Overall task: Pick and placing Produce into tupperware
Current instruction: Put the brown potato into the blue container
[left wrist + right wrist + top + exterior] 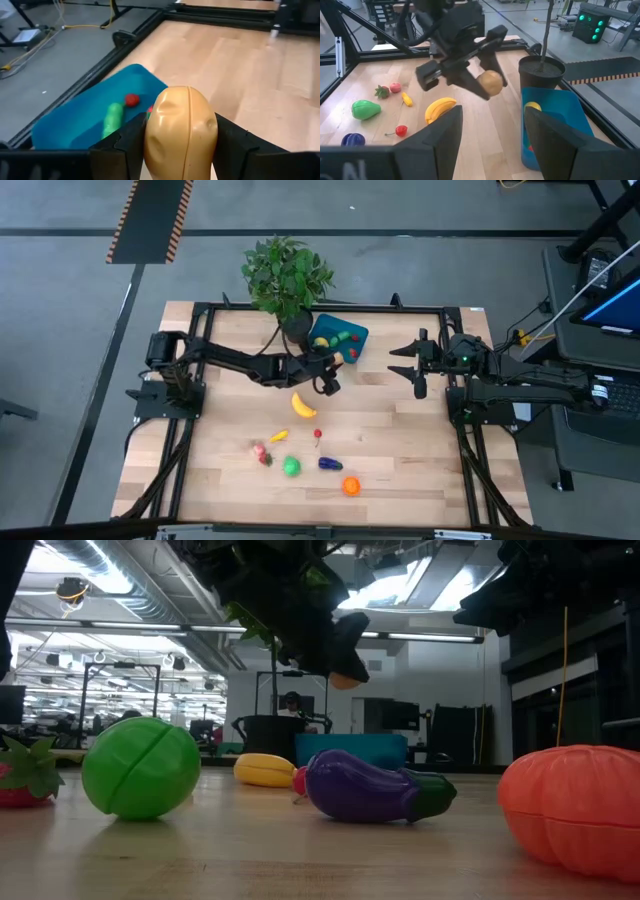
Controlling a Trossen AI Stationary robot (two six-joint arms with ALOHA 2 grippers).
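Left hand (487, 82) grips the tan potato (181, 131) (probably short of the rim); carry over the tupperware (338, 337) before releasing.

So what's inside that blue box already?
The tupperware holds a green piece, two red pieces and a yellow one. The left gripper's tan piece hides one corner.

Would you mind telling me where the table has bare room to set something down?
The widest bare patch lies between the banana and the waiting right gripper. The table's left side, left of the strawberry, is bare too. It is crowded around the teal container, where the left gripper holds a tan potato.
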